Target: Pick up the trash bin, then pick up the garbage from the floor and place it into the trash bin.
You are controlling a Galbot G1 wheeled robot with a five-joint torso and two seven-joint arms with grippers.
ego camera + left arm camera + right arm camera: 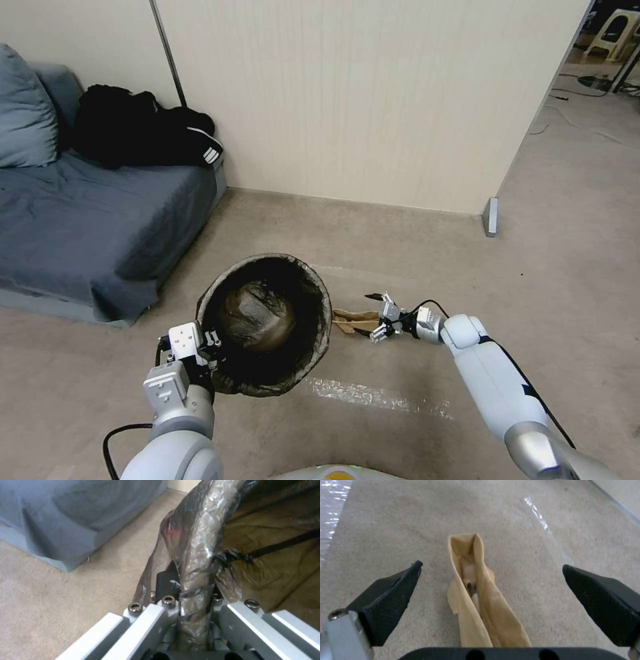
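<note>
The trash bin is lined with a dark bag and tilts its mouth up at me in the head view. My left gripper is shut on its near-left rim. In the left wrist view the jaws clamp the bag-wrapped rim. The garbage in sight is a crumpled brown paper bag lying on the floor just right of the bin. My right gripper is open at the bag's right end. In the right wrist view the paper bag lies lengthwise between the spread black fingers, untouched.
A blue-grey couch with a black jacket and a pillow stands at the left. A cream partition wall runs behind, ending in a metal foot. Clear tape strips mark the carpet. Open floor lies to the right.
</note>
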